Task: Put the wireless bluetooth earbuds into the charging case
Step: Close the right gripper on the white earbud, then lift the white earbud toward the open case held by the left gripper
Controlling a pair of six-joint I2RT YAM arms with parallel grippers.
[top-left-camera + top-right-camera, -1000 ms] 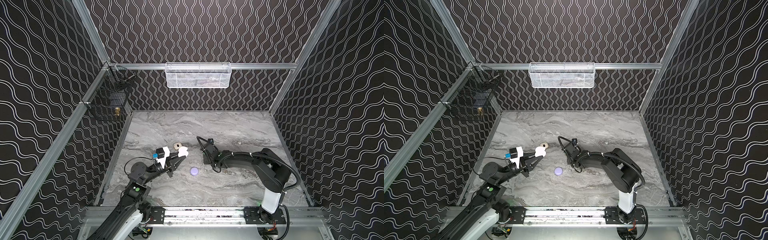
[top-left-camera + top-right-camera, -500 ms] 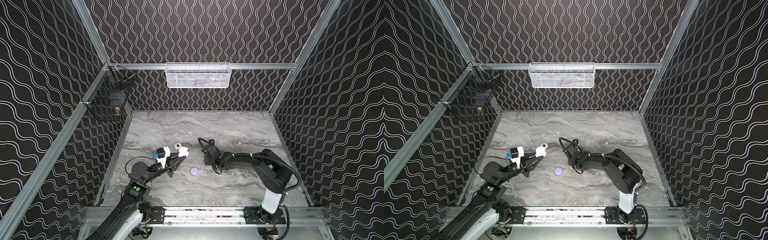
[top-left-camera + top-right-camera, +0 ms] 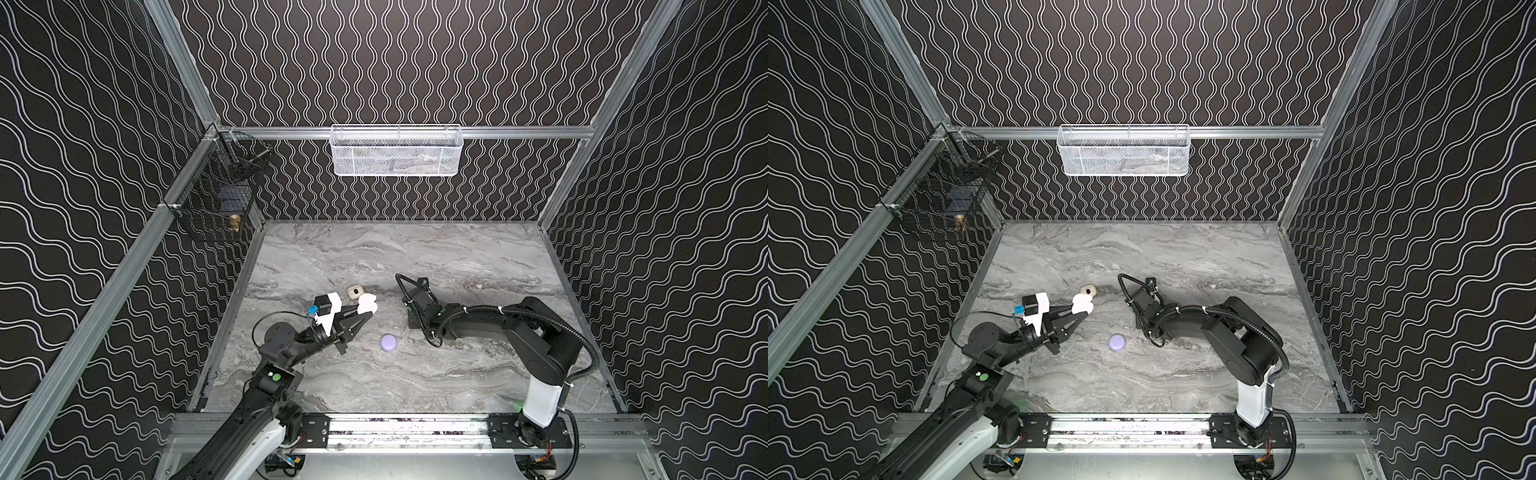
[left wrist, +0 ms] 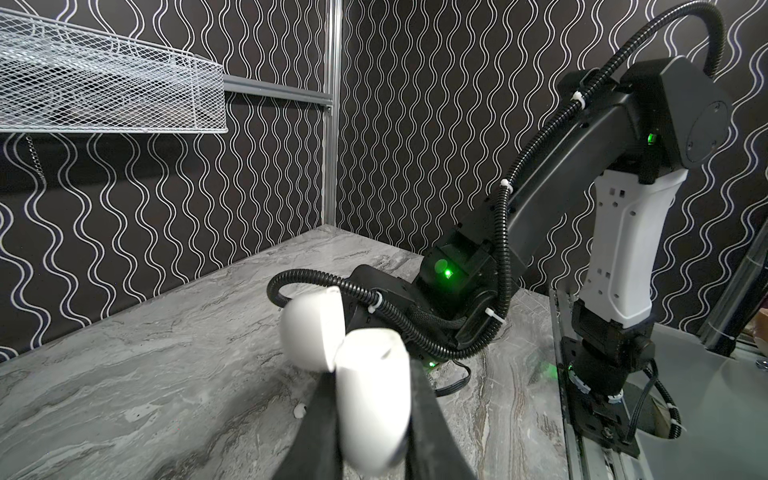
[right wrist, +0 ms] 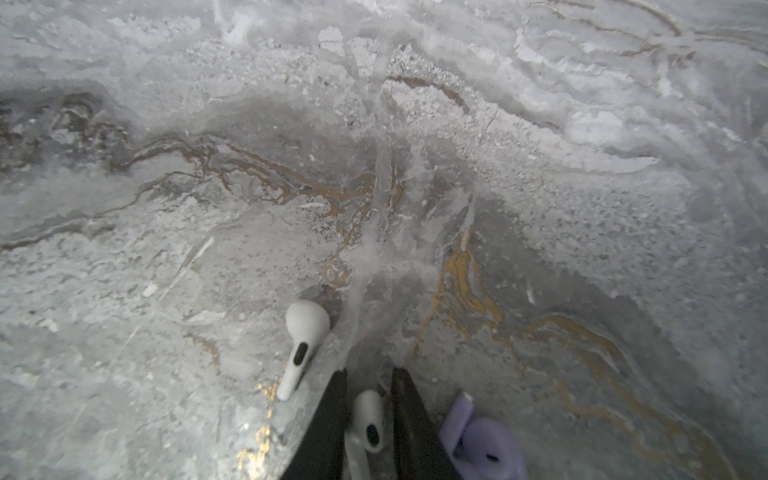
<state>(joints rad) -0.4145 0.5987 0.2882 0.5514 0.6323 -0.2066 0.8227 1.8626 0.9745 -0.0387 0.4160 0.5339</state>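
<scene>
Left: left gripper [image 3: 365, 311] clamped tight on a glossy white plastic charging case [image 3: 368, 302], lid hinged open, raised clear of the grey marbled tabletop [image 3: 457, 257]. In the left wrist view, case body pinched between the two black fingers [image 4: 428, 415], lid tipped away from them.

Just behind that case: small beige rounded case [image 3: 354, 291], resting on the tabletop.

Centre, nearer the front rail: closed round lavender case [image 3: 388, 343], apart from both grippers.

Right of centre: right gripper [image 5: 370, 392] pointed down at the tabletop, fingertips hidden under the wrist in both top views. Jaws narrow, flanking a white stemmed plastic earbud [image 5: 368, 424] lying between them; firm contact on both sides not determinable. Just beside one finger: second white stemmed earbud [image 5: 305, 332], flat on the tabletop, untouched. Just beside the opposite finger: pale lavender earbud [image 5: 478, 446], also untouched. All three apart from the charging case, across a bare strip of tabletop.

Against the frames of one second and half a second earlier: left arm, charging case, beige case and lavender case in unchanged places; right arm in almost the same low pose.
</scene>
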